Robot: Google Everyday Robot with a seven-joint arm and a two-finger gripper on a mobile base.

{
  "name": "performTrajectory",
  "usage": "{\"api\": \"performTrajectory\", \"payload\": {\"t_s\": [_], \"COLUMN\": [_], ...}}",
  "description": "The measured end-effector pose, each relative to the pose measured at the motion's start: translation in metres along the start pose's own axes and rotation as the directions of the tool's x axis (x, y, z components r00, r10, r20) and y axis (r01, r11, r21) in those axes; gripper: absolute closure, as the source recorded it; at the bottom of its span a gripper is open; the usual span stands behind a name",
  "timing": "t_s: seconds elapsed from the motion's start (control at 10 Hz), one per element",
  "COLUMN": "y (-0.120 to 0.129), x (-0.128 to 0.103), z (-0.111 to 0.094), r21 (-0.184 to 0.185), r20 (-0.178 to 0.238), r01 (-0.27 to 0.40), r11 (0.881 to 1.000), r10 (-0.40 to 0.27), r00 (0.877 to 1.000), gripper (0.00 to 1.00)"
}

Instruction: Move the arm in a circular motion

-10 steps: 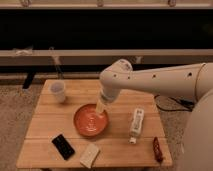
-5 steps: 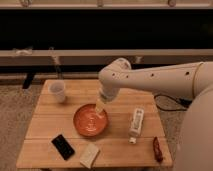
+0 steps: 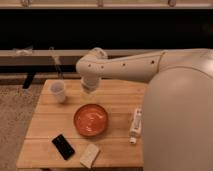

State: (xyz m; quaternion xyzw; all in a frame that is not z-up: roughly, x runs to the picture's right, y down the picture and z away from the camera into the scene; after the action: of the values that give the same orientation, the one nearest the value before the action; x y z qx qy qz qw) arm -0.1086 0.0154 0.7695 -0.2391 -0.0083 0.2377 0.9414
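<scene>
Compared with earlier, the arm (image 3: 135,67) is drawn back off the red bowl (image 3: 91,120), its elbow set directly above the claw (image 3: 89,88), which is held beside the white cup (image 3: 58,91), its state not discernible.

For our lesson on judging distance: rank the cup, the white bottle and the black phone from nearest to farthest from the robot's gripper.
1. Cup: back left of the table, just left of the gripper.
2. Bottle: right side.
3. Phone: front left.
</scene>
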Motion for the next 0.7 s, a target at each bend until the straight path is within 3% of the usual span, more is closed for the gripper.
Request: {"api": "performTrajectory", "payload": {"t_s": [0.3, 0.4, 0.7], "y": [0.039, 0.070, 0.143], "x": [-0.051, -0.062, -0.060], "z": [-0.001, -0.005, -0.020], "r21": [0.012, 0.012, 0.007], "r20": [0.004, 0.005, 0.036], "r01": [0.141, 0.199, 0.306], "r11": [0.990, 0.980, 0.952], "r10": [-0.141, -0.199, -0.306], "r00": [0.990, 0.980, 0.951], "gripper": [0.20, 0.20, 0.20]}}
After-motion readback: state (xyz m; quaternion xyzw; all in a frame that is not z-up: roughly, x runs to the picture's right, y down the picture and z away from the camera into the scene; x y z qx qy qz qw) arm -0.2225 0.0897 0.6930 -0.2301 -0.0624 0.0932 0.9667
